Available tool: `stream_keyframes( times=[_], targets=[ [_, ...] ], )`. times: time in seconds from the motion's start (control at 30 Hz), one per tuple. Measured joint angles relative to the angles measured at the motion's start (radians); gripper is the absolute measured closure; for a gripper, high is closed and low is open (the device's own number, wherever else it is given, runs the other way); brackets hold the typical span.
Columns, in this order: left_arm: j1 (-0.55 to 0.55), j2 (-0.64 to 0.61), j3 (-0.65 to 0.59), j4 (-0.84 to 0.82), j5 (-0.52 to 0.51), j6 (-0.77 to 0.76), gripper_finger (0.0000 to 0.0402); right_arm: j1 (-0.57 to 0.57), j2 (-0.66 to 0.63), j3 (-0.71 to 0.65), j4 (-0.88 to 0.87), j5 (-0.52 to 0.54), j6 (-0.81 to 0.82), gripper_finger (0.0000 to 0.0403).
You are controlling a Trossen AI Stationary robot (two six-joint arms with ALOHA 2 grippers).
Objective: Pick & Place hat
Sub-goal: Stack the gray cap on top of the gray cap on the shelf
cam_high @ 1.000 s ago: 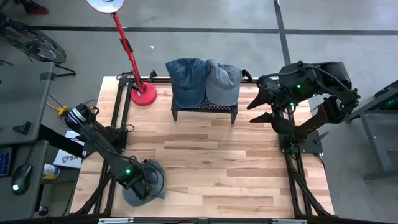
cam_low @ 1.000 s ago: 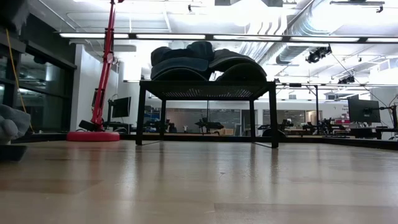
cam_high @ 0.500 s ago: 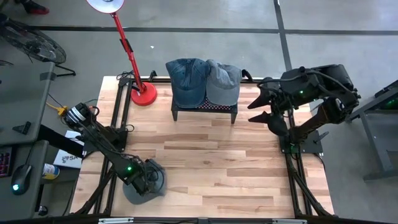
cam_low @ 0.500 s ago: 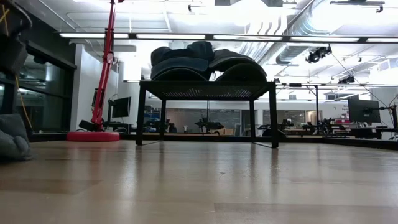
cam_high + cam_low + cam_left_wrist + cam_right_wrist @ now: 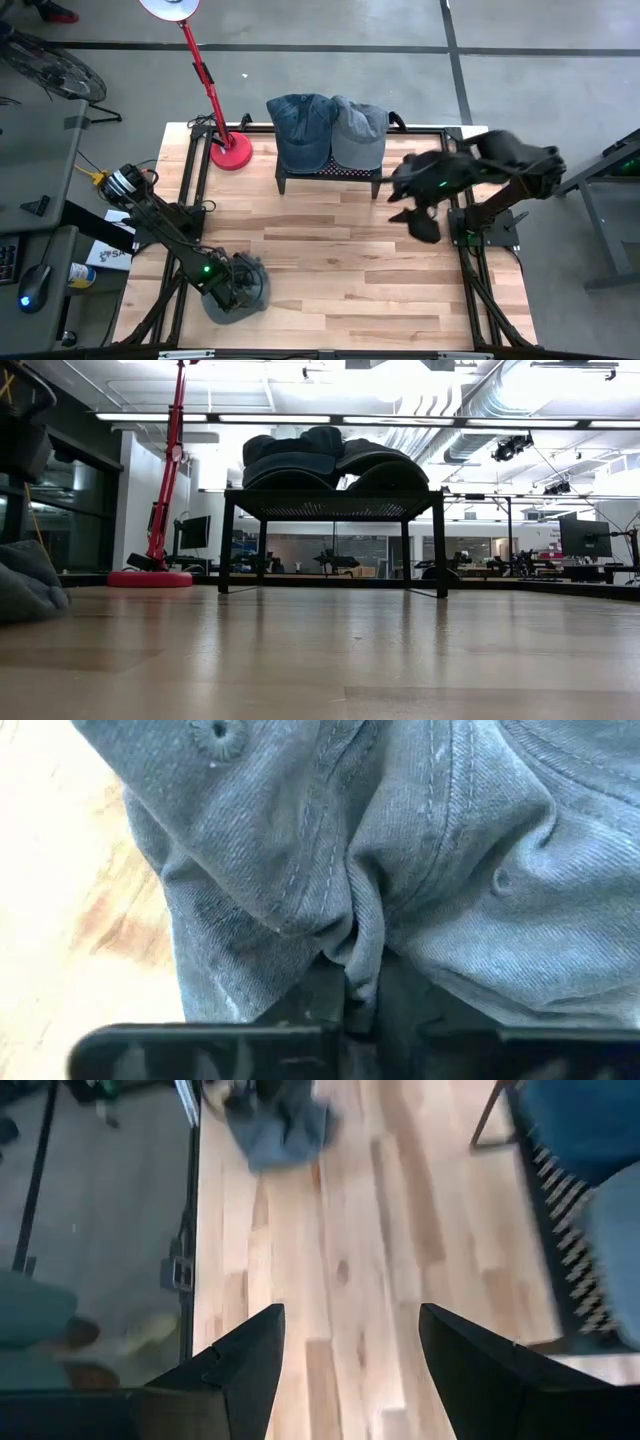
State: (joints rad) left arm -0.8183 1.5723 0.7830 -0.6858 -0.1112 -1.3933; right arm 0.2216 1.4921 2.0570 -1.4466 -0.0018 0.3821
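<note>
A grey hat point(image 5: 228, 303) lies on the wooden table near its front left corner; the low view shows it at the left edge point(image 5: 28, 582). My left gripper point(image 5: 238, 288) points down on it and is shut on its cloth point(image 5: 300, 850). A blue denim hat point(image 5: 302, 130) and a lighter grey hat point(image 5: 358, 136) rest on a black rack point(image 5: 330, 172) at the table's far side. My right gripper point(image 5: 411, 206) hovers open above the table to the right of the rack, with nothing between its fingers point(image 5: 345, 1370). My left gripper pinches a raised fold of the grey hat's crown cloth point(image 5: 362, 945) between its two fingers, coming from above and pointing down. The fold bunches up between the fingertips. The rest of the hat lies spread on the table around it.
A red lamp stands with its base point(image 5: 231, 153) at the far left corner, its pole leaning over the table's edge. The black rack's legs point(image 5: 437, 545) stand on the far half. Bare wood point(image 5: 340, 270) lies between the two arms.
My left gripper has sunk onto the grey hat and shut, gathering a fold of its cloth. My right gripper has swung down and toward the table's left and near side, away from the far right corner, staying open.
</note>
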Motion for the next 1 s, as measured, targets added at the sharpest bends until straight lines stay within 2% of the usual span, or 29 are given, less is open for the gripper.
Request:
stream_keyframes(
  times=[0.27, 0.47, 0.7, 0.83, 1.0],
  targets=[
    [0.000, -0.004, 0.047, -0.030, -0.004, 0.008, 0.0382, 0.006, 0.000, -0.294, 0.200, -0.106, 0.072, 0.0178],
    [0.000, -0.020, 0.198, -0.159, -0.124, 0.031, 0.0382, 0.033, 0.000, -0.495, 0.489, -0.166, 0.124, 0.0178],
    [0.000, -0.023, 0.423, -0.316, -0.392, 0.040, 0.0382, 0.059, 0.000, -0.630, 0.796, -0.158, 0.269, 0.0178],
    [0.000, -0.023, 0.539, -0.358, -0.602, 0.088, 0.0382, 0.074, 0.001, -0.650, 0.922, -0.102, 0.339, 0.0178],
    [0.015, -0.023, 0.641, -0.370, -0.848, 0.154, 0.0383, 0.087, 0.000, -0.649, 1.097, 0.016, 0.374, 0.0178]
  ],
)
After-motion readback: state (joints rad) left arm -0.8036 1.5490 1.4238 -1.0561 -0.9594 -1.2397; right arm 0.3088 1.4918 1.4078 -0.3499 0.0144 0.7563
